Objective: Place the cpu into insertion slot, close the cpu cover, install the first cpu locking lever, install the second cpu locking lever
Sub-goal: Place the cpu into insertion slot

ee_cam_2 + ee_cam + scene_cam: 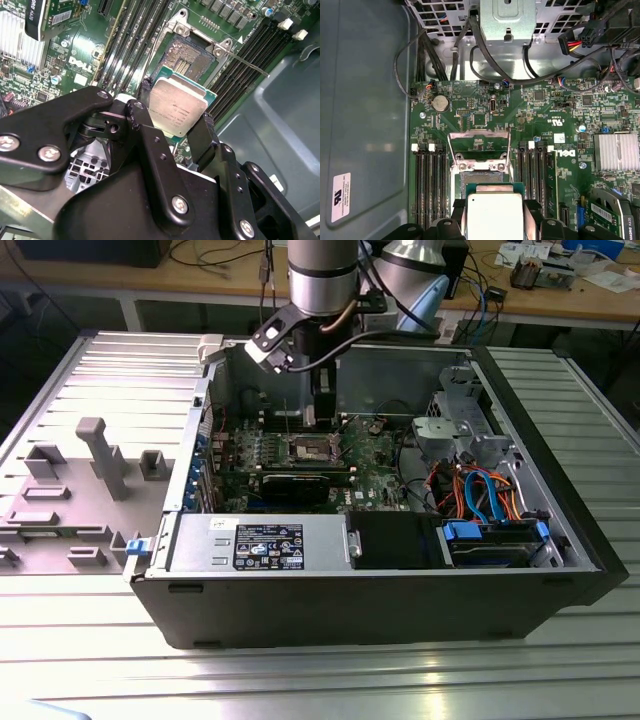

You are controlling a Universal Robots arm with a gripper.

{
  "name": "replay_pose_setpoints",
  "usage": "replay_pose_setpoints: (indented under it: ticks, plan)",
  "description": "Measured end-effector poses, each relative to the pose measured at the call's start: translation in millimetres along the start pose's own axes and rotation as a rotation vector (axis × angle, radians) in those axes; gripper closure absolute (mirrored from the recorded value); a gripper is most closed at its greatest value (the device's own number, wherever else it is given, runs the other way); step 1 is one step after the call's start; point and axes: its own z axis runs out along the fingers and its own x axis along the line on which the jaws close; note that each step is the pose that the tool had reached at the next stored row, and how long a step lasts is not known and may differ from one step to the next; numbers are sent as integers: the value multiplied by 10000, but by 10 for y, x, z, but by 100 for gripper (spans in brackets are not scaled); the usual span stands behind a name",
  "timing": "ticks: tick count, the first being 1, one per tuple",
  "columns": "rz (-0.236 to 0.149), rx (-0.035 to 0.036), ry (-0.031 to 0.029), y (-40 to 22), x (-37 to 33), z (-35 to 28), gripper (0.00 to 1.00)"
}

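Cpu (177,107), 1 only, is clamped between the gripper's (172,125) 2 fingers (200,137), at 12 o'clock from 1 bare socket (310,450) in the exterior view.

Open black metal computer case (350,615) sits on ribbed silver metal table (300,680) | grey plastic fixture blocks (100,455) lie on table, on the exterior view's left of case | small square silver-topped cpu (493,210) sits between fingers of black gripper (493,224), inside case, near square socket (480,177), apart from it | thin silver windowed cpu cover (480,134) lies open just beyond socket | long black memory slots (427,185) flank socket on both sides
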Motion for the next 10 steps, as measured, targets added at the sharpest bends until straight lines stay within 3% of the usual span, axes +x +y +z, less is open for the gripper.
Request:
replay_pose_setpoints:
  ticks: [4,10]
  plan:
    - [138,-2,-14,-8,17,57,45]
    - [146,-4,-12,-45,107,175,45]
